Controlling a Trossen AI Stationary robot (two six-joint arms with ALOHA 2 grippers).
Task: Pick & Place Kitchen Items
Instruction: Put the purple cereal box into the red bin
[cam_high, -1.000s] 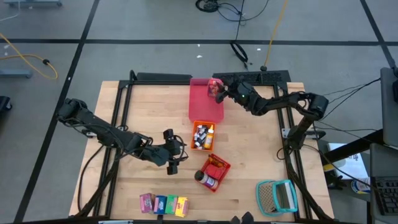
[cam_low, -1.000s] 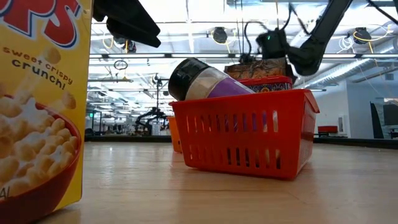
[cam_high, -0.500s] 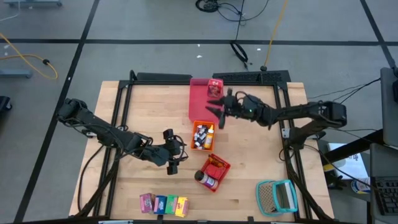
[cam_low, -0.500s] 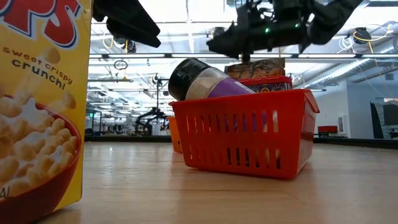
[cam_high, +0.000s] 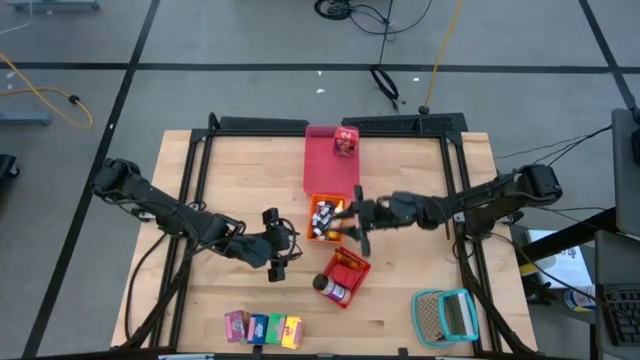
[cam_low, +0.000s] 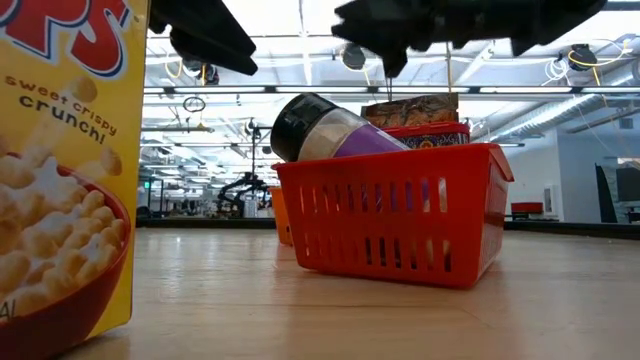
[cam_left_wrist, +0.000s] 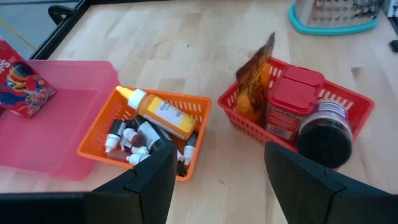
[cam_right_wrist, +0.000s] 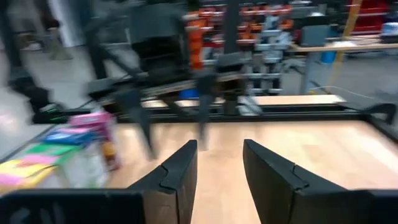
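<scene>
The right claw (cam_high: 358, 222) hangs open and empty over the counter (cam_high: 230, 170), with the orange tray (cam_high: 327, 218) of bottles just beside its tips and the red basket (cam_high: 346, 277) (jar (cam_high: 328, 289) and red container inside) a little below. The pink tray (cam_high: 330, 165) behind it holds one red carton (cam_high: 346, 141). The left claw (cam_high: 279, 245) waits open, empty, beside the orange tray. Four cartons (cam_high: 263, 327) stand side by side.
</scene>
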